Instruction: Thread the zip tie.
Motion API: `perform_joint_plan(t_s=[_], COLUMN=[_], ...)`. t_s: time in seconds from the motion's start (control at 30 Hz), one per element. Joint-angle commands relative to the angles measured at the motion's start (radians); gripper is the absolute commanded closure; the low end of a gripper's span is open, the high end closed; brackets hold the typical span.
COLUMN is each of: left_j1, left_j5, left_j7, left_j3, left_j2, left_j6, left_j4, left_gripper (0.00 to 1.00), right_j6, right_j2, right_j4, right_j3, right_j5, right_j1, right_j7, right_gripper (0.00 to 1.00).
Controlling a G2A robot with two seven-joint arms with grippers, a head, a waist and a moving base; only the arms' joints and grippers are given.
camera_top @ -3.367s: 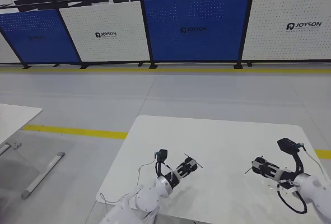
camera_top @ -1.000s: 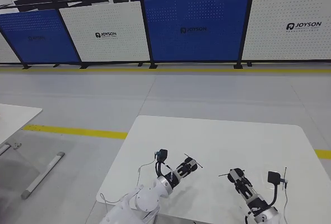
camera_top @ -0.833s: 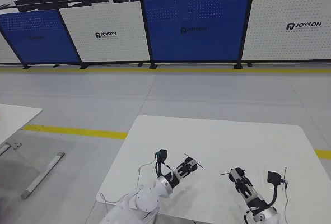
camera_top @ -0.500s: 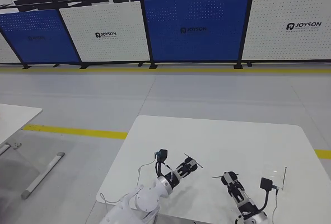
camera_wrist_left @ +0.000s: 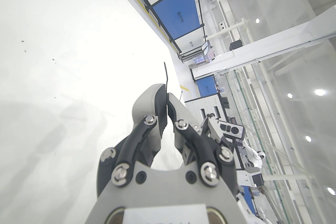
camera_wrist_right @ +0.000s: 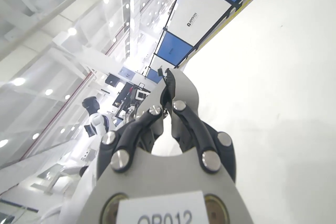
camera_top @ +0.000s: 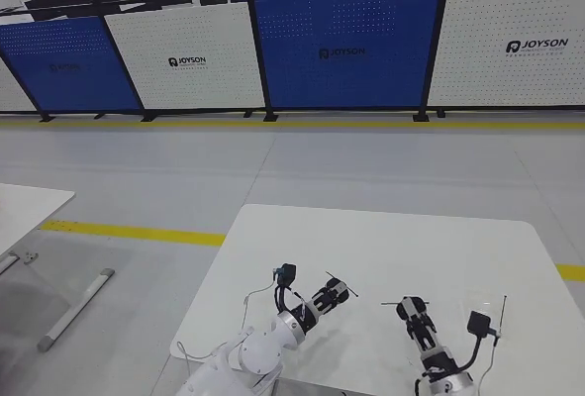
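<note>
My left gripper [camera_top: 338, 287] [camera_wrist_left: 167, 97] is held level well above the near part of the white table [camera_top: 371, 238], shut on a thin black zip tie strip [camera_wrist_left: 165, 72] whose end sticks out past the fingertips. My right gripper [camera_top: 407, 305] [camera_wrist_right: 168, 83] is a short way to its right, shut on a second black zip tie [camera_wrist_right: 159, 70]; its small square head pokes out past the tips. In the top view the two black pieces [camera_top: 343, 286] [camera_top: 393, 303] point roughly toward each other with bare table between them.
Another thin black strip [camera_top: 501, 309] lies near the table's right front corner, beside the right arm's wrist camera [camera_top: 478, 324]. The rest of the tabletop is bare. Blue and white partition panels [camera_top: 341, 54] stand far behind.
The right arm has swung in from the table's right side toward the left gripper, then wavered slightly left and back in the last second. The left arm has not moved.
</note>
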Motion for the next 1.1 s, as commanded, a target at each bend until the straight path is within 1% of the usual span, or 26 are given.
perform_joint_plan(t_s=[0.0,0.07,0.1,0.13,0.23,0.27,0.63,0.77,0.83,0.9,1.0,1.07], left_j1=[0.000,0.000,0.000,0.000,0.000,0.000,0.000,0.000,0.000,0.000,0.000,0.000], left_j5=[0.000,0.000,0.000,0.000,0.000,0.000,0.000,0.000,0.000,0.000,0.000,0.000], left_j7=[0.000,0.000,0.000,0.000,0.000,0.000,0.000,0.000,0.000,0.000,0.000,0.000], left_j3=[0.000,0.000,0.000,0.000,0.000,0.000,0.000,0.000,0.000,0.000,0.000,0.000], left_j2=[0.000,0.000,0.000,0.000,0.000,0.000,0.000,0.000,0.000,0.000,0.000,0.000], left_j6=[0.000,0.000,0.000,0.000,0.000,0.000,0.000,0.000,0.000,0.000,0.000,0.000], left_j4=[0.000,0.000,0.000,0.000,0.000,0.000,0.000,0.000,0.000,0.000,0.000,0.000], left_gripper=[1.00,1.00,1.00,1.00,1.00,1.00,1.00,1.00,1.00,1.00,1.00,1.00], right_j6=[0.083,0.135,0.183,0.219,0.266,0.271,0.270,0.256,0.229,0.206,0.181,0.140], right_j2=[-0.013,-0.025,-0.034,-0.041,-0.061,-0.065,-0.068,-0.074,-0.078,-0.081,-0.087,-0.090], right_j4=[-0.013,-0.015,-0.005,0.000,0.029,0.039,0.044,0.091,0.111,0.124,0.128,0.124], right_j3=[-0.014,-0.031,-0.039,-0.050,-0.079,-0.083,-0.085,-0.081,-0.085,-0.092,-0.105,-0.107], right_j5=[-0.005,-0.005,-0.003,-0.005,-0.009,-0.012,-0.014,-0.027,-0.040,-0.071,-0.121,-0.139], right_j1=[0.009,0.027,0.042,0.057,0.096,0.102,0.105,0.113,0.114,0.111,0.100,0.082], right_j7=[-0.042,-0.052,-0.061,-0.060,-0.045,-0.043,-0.040,0.000,0.037,0.047,0.031,0.011], right_gripper=[1.00,1.00,1.00,1.00,1.00,1.00,1.00,1.00,1.00,1.00,1.00,1.00])
